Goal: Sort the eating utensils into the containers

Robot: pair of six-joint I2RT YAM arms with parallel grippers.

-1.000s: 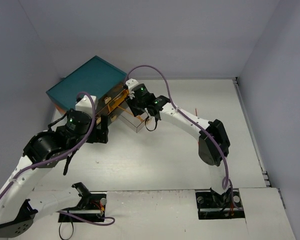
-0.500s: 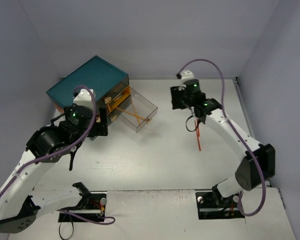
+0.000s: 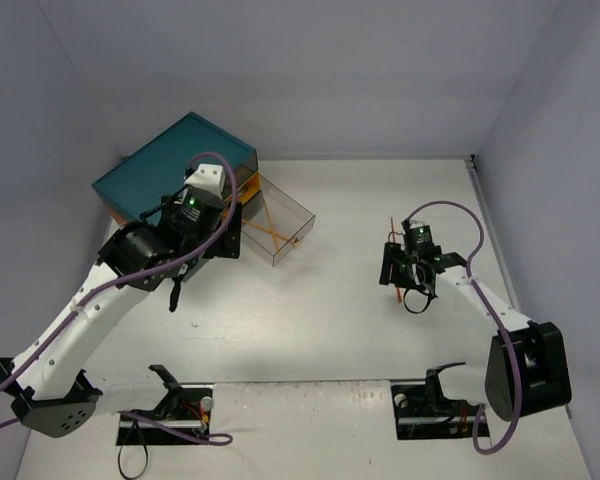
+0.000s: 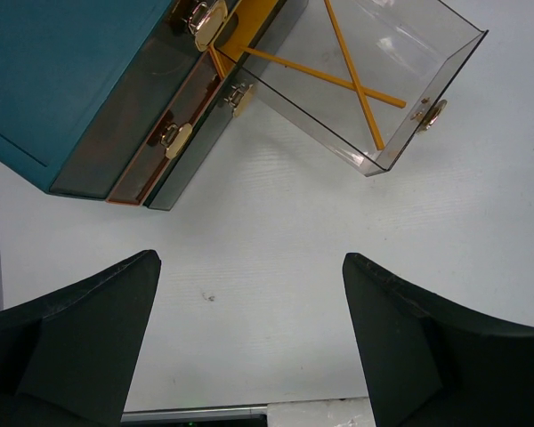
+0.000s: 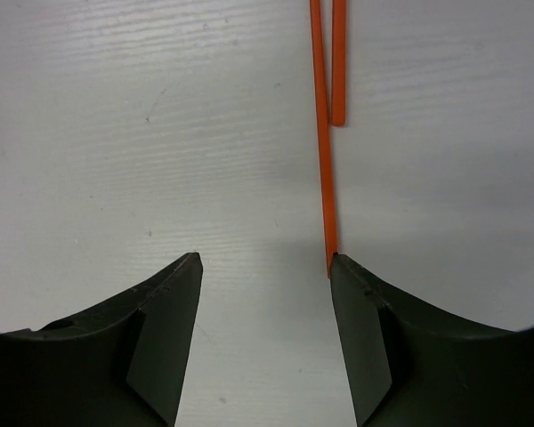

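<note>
Orange chopsticks [image 5: 323, 133] by right tool [image 5: 262, 267], drawer [image 4: 454, 71] apart

The far left corner of the bench [image 3: 310, 330] is taken up by the teal chest [image 3: 165, 165]. Its pulled-out clear drawer [image 3: 302, 215] juts toward the middle, and the drawer's floor is crossed by two orange chopsticks [image 4: 356, 84]. Bare bench is seen between the spread fingers of the left tool [image 4: 249, 258], just in front of the chest. The gap of the right tool [image 5: 265, 260] is unobstructed, except at its right finger, where a red-orange chopstick pair [image 5: 324, 160] is met. A wide bare stretch is found between the drawer and the right tool.
</note>
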